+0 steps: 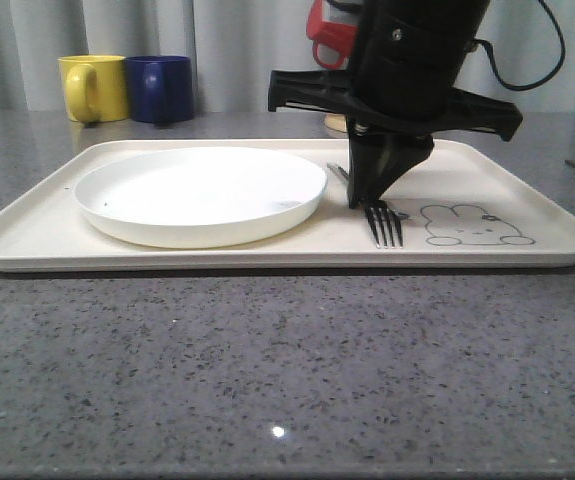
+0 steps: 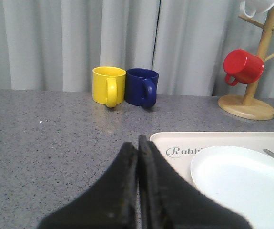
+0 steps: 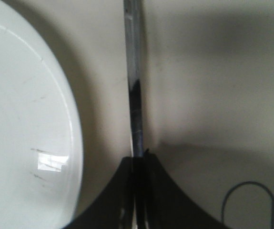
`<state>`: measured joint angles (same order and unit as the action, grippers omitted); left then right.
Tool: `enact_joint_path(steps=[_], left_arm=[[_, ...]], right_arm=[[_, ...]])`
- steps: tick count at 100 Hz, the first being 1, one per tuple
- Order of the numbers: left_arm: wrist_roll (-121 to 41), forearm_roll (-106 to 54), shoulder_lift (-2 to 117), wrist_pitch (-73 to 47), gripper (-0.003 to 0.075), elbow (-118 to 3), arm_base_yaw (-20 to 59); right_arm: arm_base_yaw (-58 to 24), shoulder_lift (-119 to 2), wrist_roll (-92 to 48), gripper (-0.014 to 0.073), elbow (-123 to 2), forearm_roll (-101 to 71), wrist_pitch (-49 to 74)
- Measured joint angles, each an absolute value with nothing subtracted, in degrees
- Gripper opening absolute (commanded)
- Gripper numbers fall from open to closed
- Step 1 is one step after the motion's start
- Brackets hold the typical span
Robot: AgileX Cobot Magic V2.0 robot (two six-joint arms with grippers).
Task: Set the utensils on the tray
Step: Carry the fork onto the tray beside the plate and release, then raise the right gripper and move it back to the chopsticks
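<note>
Right tool (image 1: 365, 200) is down on the tray (image 1: 267, 255), clamped tight on the fork (image 1: 384, 224) near its neck, just behind the tines. Fork lies on the tray floor between the white plate (image 1: 199, 194) and the bunny drawing (image 1: 472, 225), tines toward the tray's near rim, handle end poking out behind the tool toward the far side. In the right wrist view the handle (image 3: 134, 71) runs straight out from between the black fingers (image 3: 113, 200), plate rim (image 3: 75, 143) just beside it, bunny outline (image 3: 251, 200) on the other side.

Plate sits on the left part of the tray, not touching the fork.

Left tool (image 2: 137, 191) shows in its wrist view w/ fingers pressed together, nothing between them, hanging over the grey table (image 2: 46, 138) just off the tray's left edge, near the "Rabbit" script (image 2: 184, 151). Plate (image 2: 241, 181) shows there too.

Back of the table: yellow mug (image 1: 94, 87) and dark blue mug (image 1: 161, 88) side by side, touching or nearly so. Further right, a wooden mug tree (image 2: 253, 90) w/ a red mug (image 2: 241, 67) hung on a peg.
</note>
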<state>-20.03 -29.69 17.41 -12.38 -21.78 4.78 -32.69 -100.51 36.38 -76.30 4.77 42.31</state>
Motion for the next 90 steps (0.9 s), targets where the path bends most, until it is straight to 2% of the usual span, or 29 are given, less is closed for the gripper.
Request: enact_joint_path(steps=[16, 23, 65, 90], left_arm=[[-20.0, -29.7, 17.4, -12.4, -0.0019, -21.8, 4.8], [-20.0, -29.7, 17.4, -12.4, -0.0019, -21.8, 4.8], [-20.0, -29.7, 17.4, -12.4, -0.0019, -21.8, 4.8], [-20.0, -29.7, 17.4, -12.4, -0.0019, -21.8, 4.8]], right_arm=[[-32.7, -100.5, 36.4, 0.0282, -76.3, 4.8, 42.2], [-32.7, -100.5, 36.4, 0.0322, -76.3, 4.8, 42.1], [-32.0, -96.4, 35.5, 0.0329, -76.6, 6.3, 43.8], [-24.5, -89.1, 26.5, 0.0329, -76.7, 6.9, 50.2]])
